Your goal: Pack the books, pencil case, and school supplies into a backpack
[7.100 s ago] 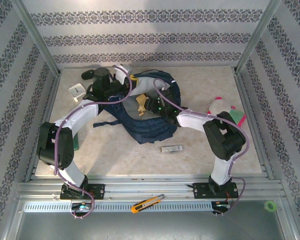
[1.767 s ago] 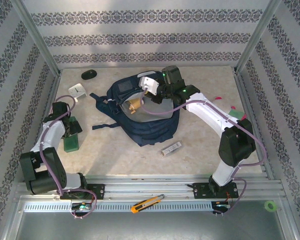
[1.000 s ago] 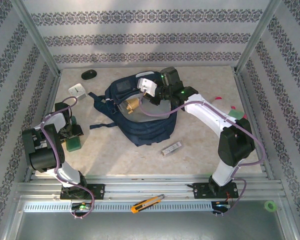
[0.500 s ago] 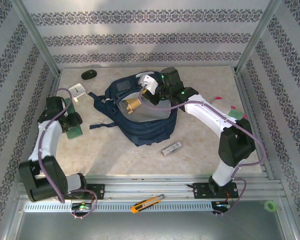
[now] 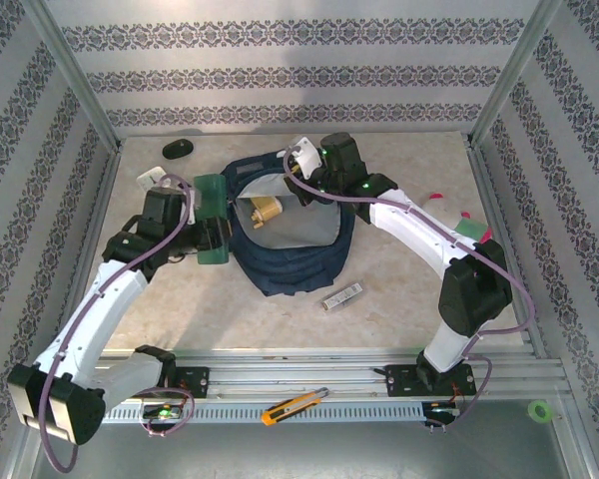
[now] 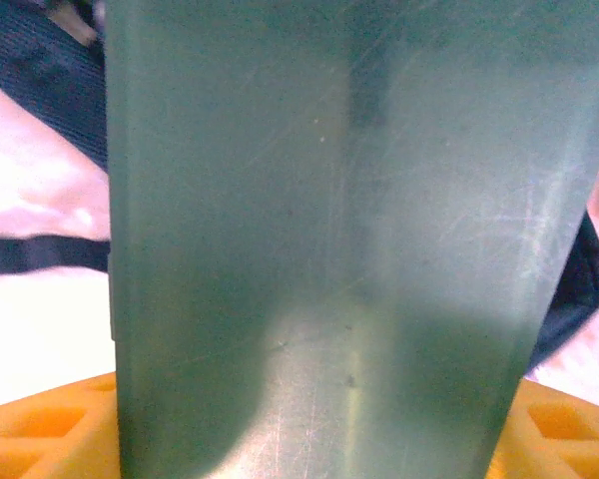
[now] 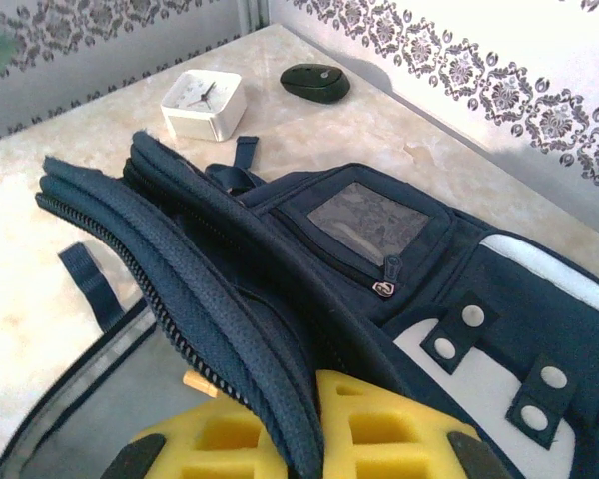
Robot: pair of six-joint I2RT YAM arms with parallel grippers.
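The navy backpack [image 5: 299,254] lies mid-table with its mouth held open. My right gripper [image 5: 304,178] is shut on the backpack's zipper rim; in the right wrist view the yellow fingers [image 7: 230,444] pinch the rim of the backpack [image 7: 379,259]. My left gripper [image 5: 202,238] is shut on a green pencil case [image 5: 213,200], held upright at the left lip of the opening. In the left wrist view the case [image 6: 309,239] hides the jaws except the orange fingers [image 6: 40,434]. A tan-yellow supply [image 5: 265,210] lies inside. A silver bar [image 5: 341,296] lies in front. The book is hidden.
A white clock [image 5: 150,182] and a black mouse [image 5: 177,149] sit at the back left, clock [image 7: 203,103] and mouse [image 7: 314,82] beyond the backpack. A pink-green plush [image 5: 471,228] peeks from behind the right arm. A utility knife [image 5: 293,406] lies on the front rail.
My left arm has lifted the green pencil case off the table's left side and carried it right to the backpack's opening. The right gripper keeps hold of the rim, raised high.
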